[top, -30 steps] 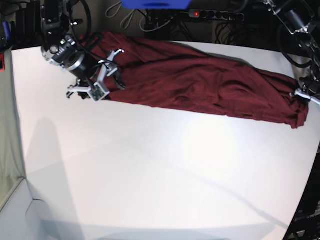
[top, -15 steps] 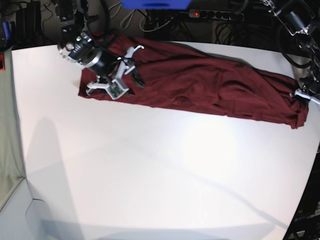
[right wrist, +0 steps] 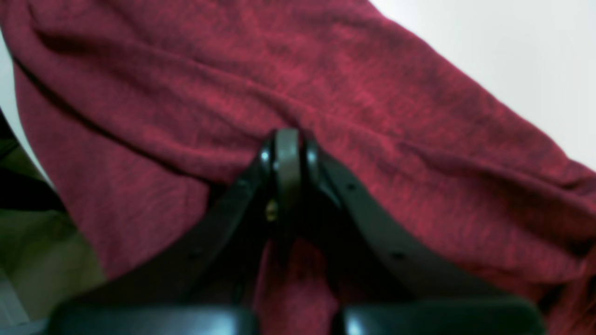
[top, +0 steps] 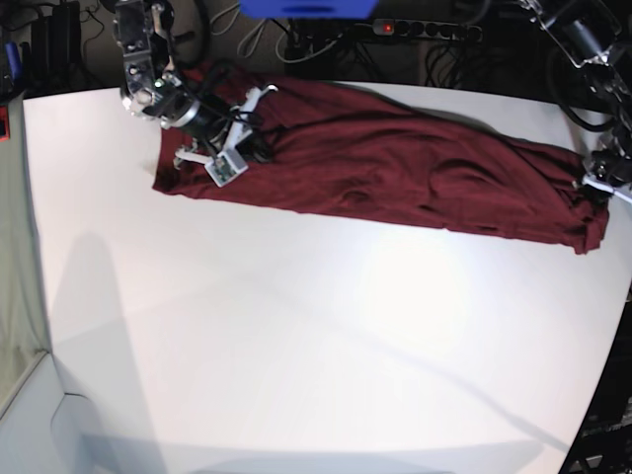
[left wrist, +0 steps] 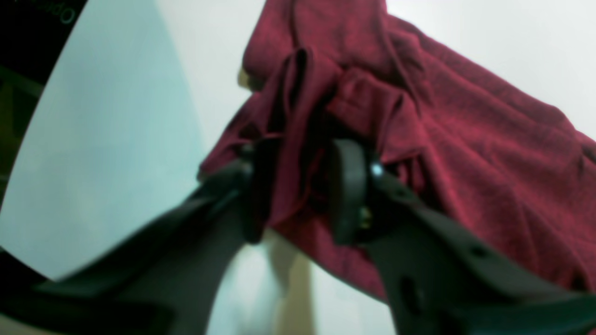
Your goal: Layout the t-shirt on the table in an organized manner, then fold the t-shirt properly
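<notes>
The maroon t-shirt [top: 395,173] lies stretched in a long wrinkled band across the far side of the white table [top: 296,346]. My right gripper [top: 255,146] sits on its left end. In the right wrist view the right gripper [right wrist: 287,144] is shut, its tips pinching a ridge of the t-shirt [right wrist: 372,116]. My left gripper [top: 591,188] is at the shirt's right end by the table edge. In the left wrist view the left gripper [left wrist: 300,190] stands open, with a bunched fold of the t-shirt [left wrist: 465,139] hanging between its fingers [left wrist: 347,186].
Behind the table run dark cables and a power strip [top: 425,30] with a red light. A blue object [top: 306,8] sits at the top edge. The table's curved edge [top: 602,395] falls away at the right, close to the left arm.
My right gripper moved from beside the shirt's left end onto the cloth and shut there. The left gripper's jaws opened at the shirt's right end. The shirt's left end shifted slightly.
</notes>
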Controlling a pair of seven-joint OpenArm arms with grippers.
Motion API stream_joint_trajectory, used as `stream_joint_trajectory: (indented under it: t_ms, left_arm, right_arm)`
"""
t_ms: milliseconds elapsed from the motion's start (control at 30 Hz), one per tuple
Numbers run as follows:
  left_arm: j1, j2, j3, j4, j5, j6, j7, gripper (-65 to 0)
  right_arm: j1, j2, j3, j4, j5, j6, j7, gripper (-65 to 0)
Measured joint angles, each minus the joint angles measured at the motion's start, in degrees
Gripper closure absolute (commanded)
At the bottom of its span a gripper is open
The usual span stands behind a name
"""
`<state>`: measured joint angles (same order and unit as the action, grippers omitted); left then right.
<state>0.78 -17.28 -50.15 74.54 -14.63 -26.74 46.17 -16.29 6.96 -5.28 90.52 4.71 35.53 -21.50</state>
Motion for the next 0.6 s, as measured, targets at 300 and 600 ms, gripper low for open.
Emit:
stream_joint_trajectory:
  t_ms: [300,600]
  left_arm:
    - [-2.95,-1.68,0.00,-7.56,0.02,0.35,-0.42,-27.4]
    - [-3.41,-2.86,0.00,-10.12,-0.20,0.17,-3.23,-27.5]
  right_arm:
    - [-0.42,1.92,0.02,-0.04,0.09,0.00,1.27,0.0]
    - [-0.42,2.73,0.02,-0.04,0.24,0.02,1.42,0.0]
